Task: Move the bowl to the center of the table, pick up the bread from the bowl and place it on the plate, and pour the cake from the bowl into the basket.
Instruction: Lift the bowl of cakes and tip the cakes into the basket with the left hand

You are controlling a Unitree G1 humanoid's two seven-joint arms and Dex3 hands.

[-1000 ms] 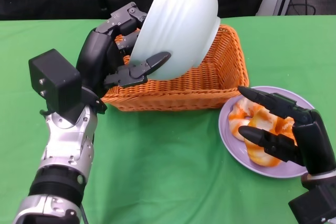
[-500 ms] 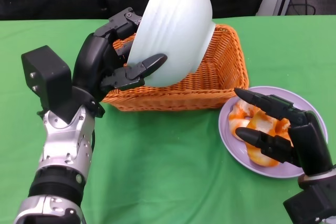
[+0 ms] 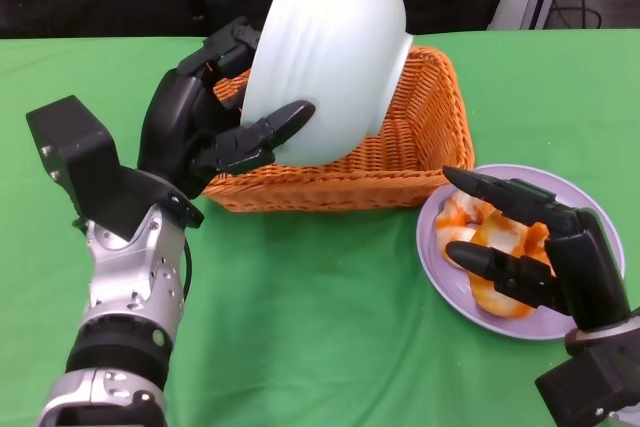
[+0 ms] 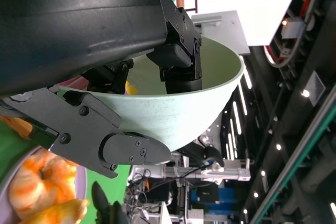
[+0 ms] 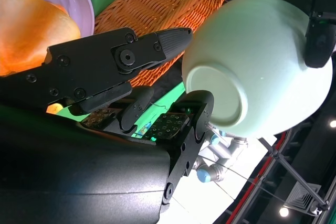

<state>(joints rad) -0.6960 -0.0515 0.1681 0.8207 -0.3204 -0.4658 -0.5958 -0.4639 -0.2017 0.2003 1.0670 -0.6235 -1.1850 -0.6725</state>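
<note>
And the bowl (image 3: 330, 47) is tipped right up now, held by the left hand (image 3: 215, 127) over the orange wicker basket (image 3: 400, 162) at the far middle of the green tabletop (image 3: 320, 307). Compared with a second ago the left forearm has drawn back toward the near-left corner and rolled a touch more, and the bowl has swung with it, its mouth facing left toward the left hand, its base facing right. The grip reads clearly: black fingers (image 3: 262, 132) press the outside wall while others hook over the rim and inside, as the left wrist view shows. That same view shows a pale inner wall; I can make out something pink and yellow still in there, and the head view hides the basket floor behind the bowl. My read is the pour is not finished yet. Over at the near-right, the bread (image 3: 490, 247) sits on the purple plate (image 3: 440, 277), so that step looks done. The right hand (image 3: 545, 247) hovers just above it, fingers spread and gripping nothing; it has barely shifted in the last second. What seems to be left: finish pouring the cake into the basket and bring the bowl level again.
</note>
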